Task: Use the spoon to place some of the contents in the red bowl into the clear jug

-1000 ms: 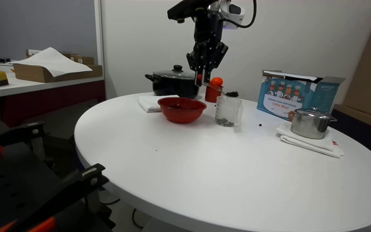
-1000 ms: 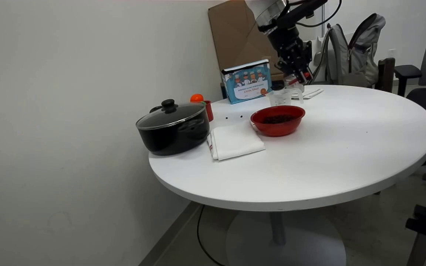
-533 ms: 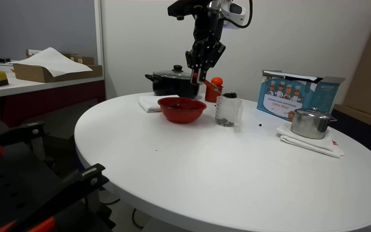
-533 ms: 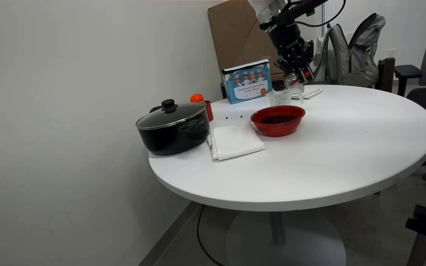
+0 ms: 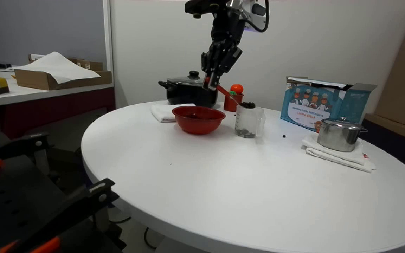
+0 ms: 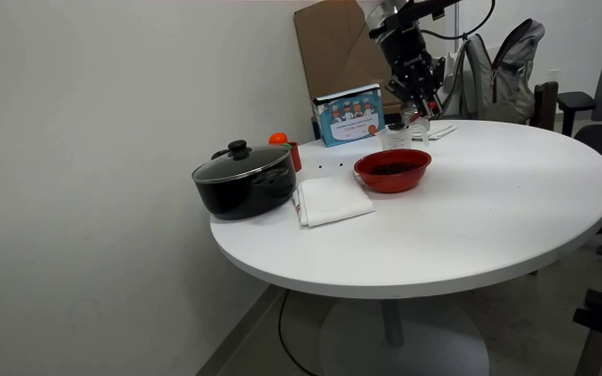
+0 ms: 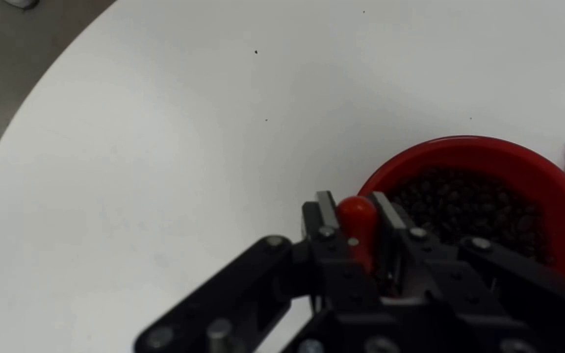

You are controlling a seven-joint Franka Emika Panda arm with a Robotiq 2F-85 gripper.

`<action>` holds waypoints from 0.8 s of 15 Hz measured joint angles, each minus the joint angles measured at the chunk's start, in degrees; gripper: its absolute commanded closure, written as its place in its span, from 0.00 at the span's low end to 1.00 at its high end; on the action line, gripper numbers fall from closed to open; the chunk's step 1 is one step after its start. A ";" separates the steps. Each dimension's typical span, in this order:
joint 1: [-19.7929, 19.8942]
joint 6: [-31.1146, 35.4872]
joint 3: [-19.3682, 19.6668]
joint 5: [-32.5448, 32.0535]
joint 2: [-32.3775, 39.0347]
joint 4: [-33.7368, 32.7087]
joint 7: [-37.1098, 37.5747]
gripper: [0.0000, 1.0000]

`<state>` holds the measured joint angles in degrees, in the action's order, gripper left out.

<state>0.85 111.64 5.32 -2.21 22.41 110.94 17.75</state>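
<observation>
Table (image 5: 223, 196): white, with a wide round top.
Blue box (image 5: 306, 102): printed with four small cooks, standing on the table.
Black pot (image 6: 238, 201): upright on the table, its glass lid (image 6: 251, 168) is put on.
Gripper (image 7: 356, 211): it hangs above the table, pointing downward at a slant; its two fingers (image 7: 389, 212) press the red handle of the spoon (image 5: 225, 92) from both sides, so the spoon is held by it.
Red bowl (image 5: 198, 124): upright on the table, lower than the gripper and apart from it; in the wrist view the fingers hide a part of its rim. Dark beans (image 7: 478, 206) lie inside it.
Steel pot (image 5: 338, 137): small and shiny, placed on a folded white cloth (image 5: 341, 157), well apart from the gripper.
Clear jug (image 5: 246, 121): upright near the red bowl, lower than the gripper and apart from its fingers. Some dark beans lie on its bottom.
Spoon: from the fingers it goes down at a slant toward the clear jug; in both exterior views its head, with a dark heap (image 5: 247, 105) on it, is at the mouth of the jug. Whether it touches the rim, I cannot tell.
</observation>
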 measured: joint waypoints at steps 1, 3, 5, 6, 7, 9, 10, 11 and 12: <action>0.00 -0.04 -0.01 0.50 0.01 -0.16 0.00 0.88; 0.05 -0.04 -0.02 1.41 0.07 -0.61 0.00 0.88; 0.25 -0.09 -0.02 2.61 0.21 -1.23 0.01 0.88; 0.38 -0.29 -0.02 3.27 0.34 -1.62 0.01 0.88; 0.53 -0.70 -0.02 4.01 0.54 -2.07 0.01 0.88; 0.89 -2.11 -0.12 5.61 1.12 -3.05 -0.06 0.88; 1.10 -2.99 -0.23 6.42 1.55 -3.62 -0.16 0.88; 1.30 -3.80 -0.37 7.22 2.06 -4.16 -0.32 0.88; 1.46 -4.57 -0.48 7.91 2.59 -4.75 -0.47 0.88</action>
<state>2.31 107.07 4.84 5.70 25.00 106.19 17.28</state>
